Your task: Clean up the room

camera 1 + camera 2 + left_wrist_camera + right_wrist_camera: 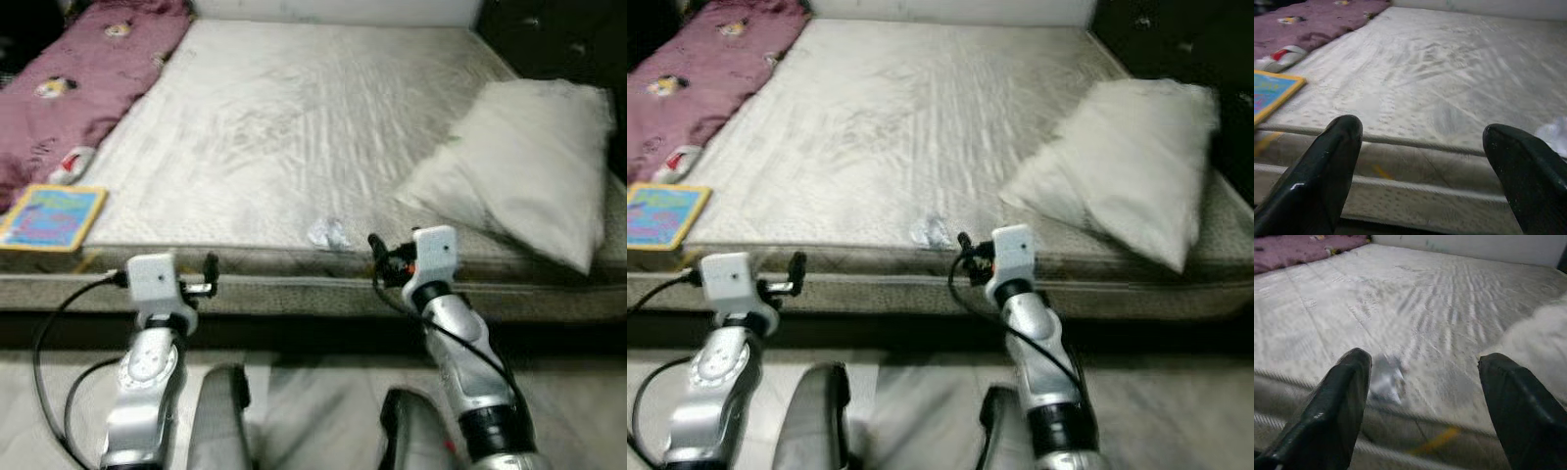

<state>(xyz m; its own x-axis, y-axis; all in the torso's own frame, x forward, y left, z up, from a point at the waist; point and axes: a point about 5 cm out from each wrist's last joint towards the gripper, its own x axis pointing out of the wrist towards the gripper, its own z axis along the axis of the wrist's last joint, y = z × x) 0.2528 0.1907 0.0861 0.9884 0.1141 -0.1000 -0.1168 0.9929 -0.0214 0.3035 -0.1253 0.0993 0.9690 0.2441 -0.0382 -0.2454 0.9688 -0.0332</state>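
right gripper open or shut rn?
Open. In the right wrist view the right gripper has its two black fingers wide apart, nothing between them, facing the crumpled wrapper.

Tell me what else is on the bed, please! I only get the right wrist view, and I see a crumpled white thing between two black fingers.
Observer: That crumpled white wrapper lies near the mattress front edge, just left of the right gripper.
Operator: Is anything on the other side?
Observer: A colourful picture book sits on the front left corner.
Operator: What's the fluffy white stuff?
Observer: A white pillow, lying along the mattress's right side.
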